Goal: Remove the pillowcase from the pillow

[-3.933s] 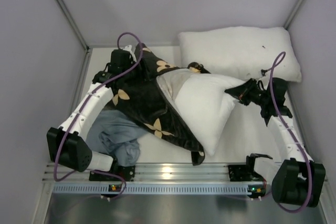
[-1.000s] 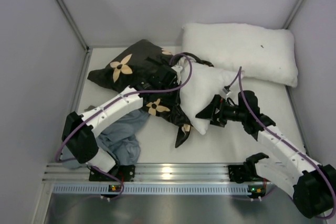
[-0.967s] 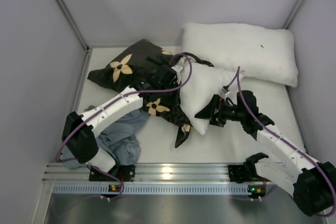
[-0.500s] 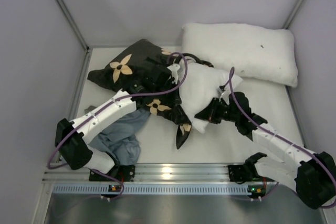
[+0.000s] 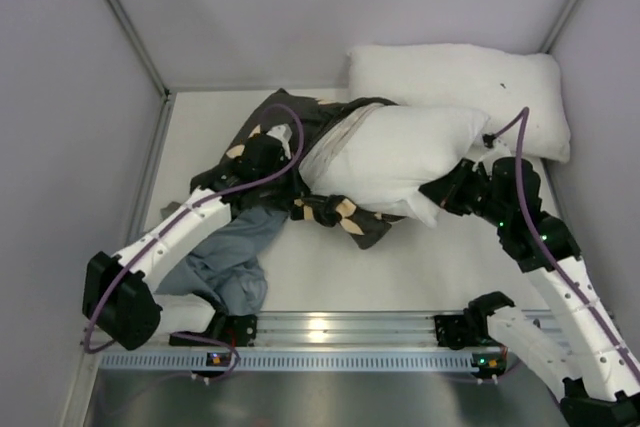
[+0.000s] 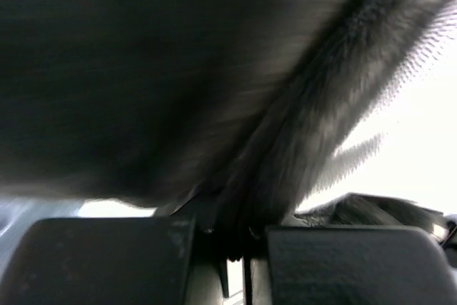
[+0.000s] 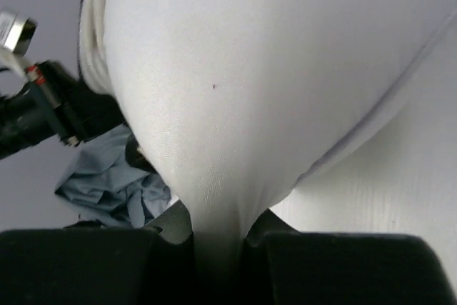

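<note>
My left gripper (image 6: 235,246) is closed narrow on a fold of the pillowcase (image 5: 350,219); in the left wrist view the dark fuzzy cloth goes down between my two fingers and fills nearly all the picture. My right gripper (image 7: 218,248) is also narrow and pinches a bunched bit of the white cover of the pillow (image 5: 395,152), which rises from the fingers like a stretched cone. From above, the pillow lies across the middle of the worktop (image 5: 420,267), a little toward the far edge and the right side, with its long side running from left to right. The pillowcase is crumpled at the left end of the pillow and along its near side, showing black cloth with tan motifs near the front and a greyer side toward the far edge. The left end of the pillow is covered by this cloth, but I cannot tell if it is inside the case or only under it. The greater part of the pillow is bare. My left hand is at the left of the case and my right hand at the right end of the pillow. A second white pillow (image 5: 450,77) lies in the far right corner, touching the first one. A blue-grey cloth (image 5: 225,257) lies heaped near the near left corner, partly under my left arm.
</note>
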{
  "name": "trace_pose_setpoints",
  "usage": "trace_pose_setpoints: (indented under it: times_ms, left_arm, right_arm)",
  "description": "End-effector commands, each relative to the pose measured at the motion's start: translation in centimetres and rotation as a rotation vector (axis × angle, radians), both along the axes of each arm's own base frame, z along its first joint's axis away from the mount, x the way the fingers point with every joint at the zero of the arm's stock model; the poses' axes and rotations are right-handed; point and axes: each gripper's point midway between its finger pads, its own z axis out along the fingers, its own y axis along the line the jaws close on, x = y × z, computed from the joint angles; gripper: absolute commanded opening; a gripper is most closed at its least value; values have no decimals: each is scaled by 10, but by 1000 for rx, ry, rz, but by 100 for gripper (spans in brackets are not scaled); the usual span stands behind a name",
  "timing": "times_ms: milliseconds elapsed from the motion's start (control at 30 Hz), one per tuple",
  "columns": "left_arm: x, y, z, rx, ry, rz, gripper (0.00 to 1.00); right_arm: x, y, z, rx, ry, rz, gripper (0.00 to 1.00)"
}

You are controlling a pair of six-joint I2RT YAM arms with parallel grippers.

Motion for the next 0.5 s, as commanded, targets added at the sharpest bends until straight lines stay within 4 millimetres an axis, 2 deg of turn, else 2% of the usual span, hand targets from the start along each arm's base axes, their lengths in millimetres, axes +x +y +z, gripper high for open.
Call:
trace_pose_setpoints:
  times_ms: [0,33,100,133,200,233,267,300,333,367,400,433,467]
  left_arm:
    - [19,78,11,102,-111,294,0]
    - [15,82,31,70,-163,307,0]
    - [10,85,50,36,-209,318,0]
    - [5,86,67,0,-253,310,0]
    - [-4,73,81,-54,-281,217,0]
    - [-6,63,92,-87,-301,162,0]
    - [-18,44,95,-131,-284,25,0]
    - [-23,36,98,-150,-279,-36,3]
    - [-25,27,96,-161,-259,-86,14]
    - [-31,20,98,-182,-249,-145,29]
    - [-30,18,96,-181,-243,-150,68]
    - [-29,17,95,-178,-237,-152,77]
    - [-28,17,98,-179,-243,-151,82]
  right_arm:
    - [9,-91,91,-80,-284,-411,0]
    - [10,-102,91,-96,-280,-459,0]
    - [11,-115,92,-111,-273,-516,0]
    - [15,-118,91,-117,-263,-529,0]
    - [20,-118,91,-121,-252,-528,0]
    - [28,-117,85,-131,-223,-518,0]
    - [31,-106,83,-116,-212,-454,0]
    - [34,-99,80,-114,-201,-410,0]
    - [43,-87,77,-94,-192,-348,0]
    - [41,-65,68,-47,-166,-226,0]
    - [40,-54,62,-21,-150,-169,0]
    - [43,-43,61,14,-164,-110,0]
    - [35,-26,38,57,-108,-9,0]
